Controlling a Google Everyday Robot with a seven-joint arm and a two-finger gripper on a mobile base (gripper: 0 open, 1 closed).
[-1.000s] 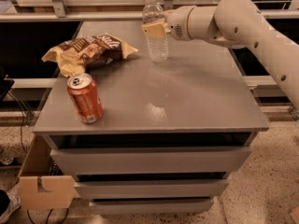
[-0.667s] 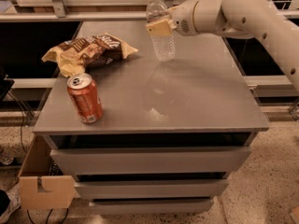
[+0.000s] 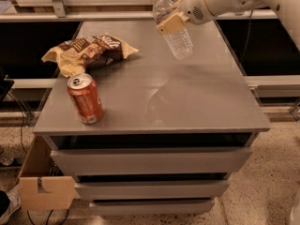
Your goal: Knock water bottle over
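Tipped from upright a second ago, bottle (image 3: 181, 43) now leans cap-left, gripped by end effector (image 3: 169, 23) over worktop (image 3: 197, 107).

One camera, high front view, tilted down.
It looks from the front of the grey cabinet (image 3: 197, 102) toward its back, fairly near. Whole top and drawer fronts (image 3: 150, 161) are in frame. The gripper (image 3: 169, 23) is top right, at the water bottle (image 3: 181, 43).

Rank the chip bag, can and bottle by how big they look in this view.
1. Chip bag, clearly the largest.
2. The bottle and can are too close to rank: the bottle looks longer, the can looks wider, and the can sits nearer the camera.
The claw is against the tilted bottle's upper half.
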